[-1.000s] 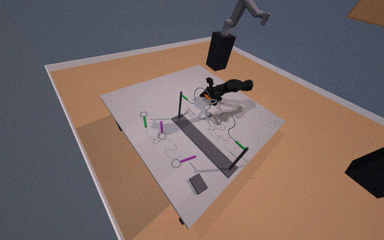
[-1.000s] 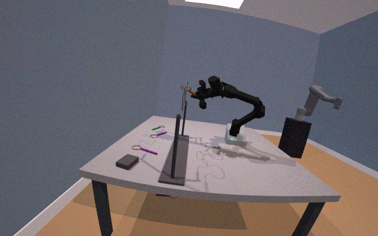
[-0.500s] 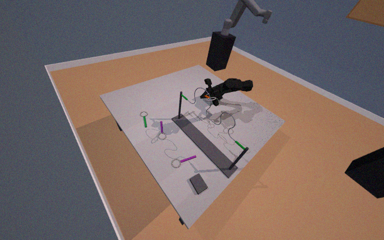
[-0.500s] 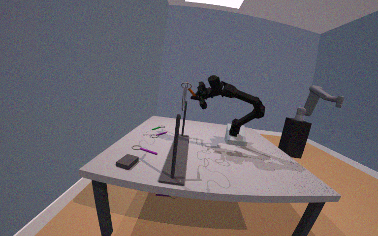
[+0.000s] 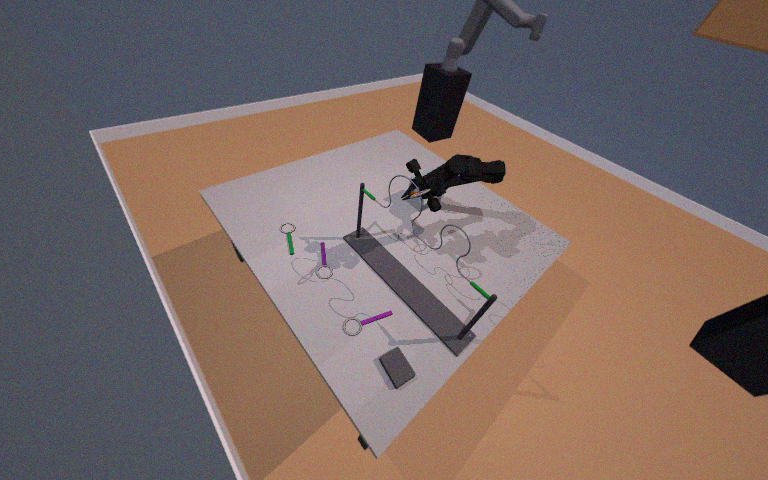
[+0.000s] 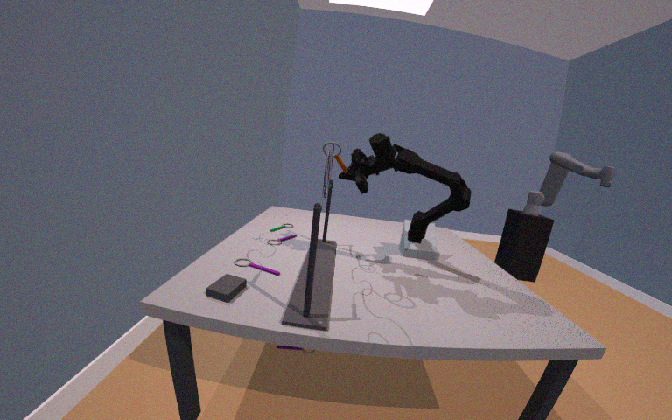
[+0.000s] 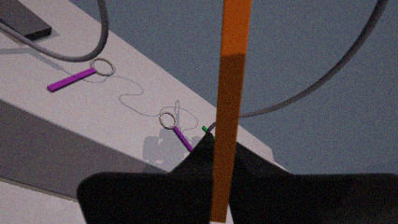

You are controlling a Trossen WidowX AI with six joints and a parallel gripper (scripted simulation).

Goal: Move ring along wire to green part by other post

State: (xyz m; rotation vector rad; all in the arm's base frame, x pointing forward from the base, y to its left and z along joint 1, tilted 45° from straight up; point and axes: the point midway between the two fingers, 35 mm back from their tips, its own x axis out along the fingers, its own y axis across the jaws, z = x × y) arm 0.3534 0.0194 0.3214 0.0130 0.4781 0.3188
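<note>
The orange handle (image 5: 414, 193) (image 6: 340, 163) (image 7: 230, 84) is held between the fingers of my gripper (image 5: 405, 196) (image 6: 346, 174) (image 7: 214, 139), which is shut on it. In the exterior view the ring (image 6: 339, 152) is above the fingertips, around the upper part of the wire. The thin grey wire (image 5: 399, 176) (image 7: 276, 110) bends in several curves. The ring is at its tall bend nearer the far post (image 5: 360, 211) (image 6: 327, 213). One green part (image 5: 368, 193) is at that post, the other green part (image 5: 480, 290) at the near post (image 5: 477, 317) (image 6: 311, 260). Ring-to-wire clearance cannot be told.
A long dark base (image 5: 409, 285) (image 6: 318, 281) joins the posts. Beyond it lie a green-handled ring (image 5: 290, 243), two purple-handled rings and a dark block (image 5: 397, 367) (image 6: 226, 287). A grey arm (image 6: 553, 179) stands on a black pedestal behind the table.
</note>
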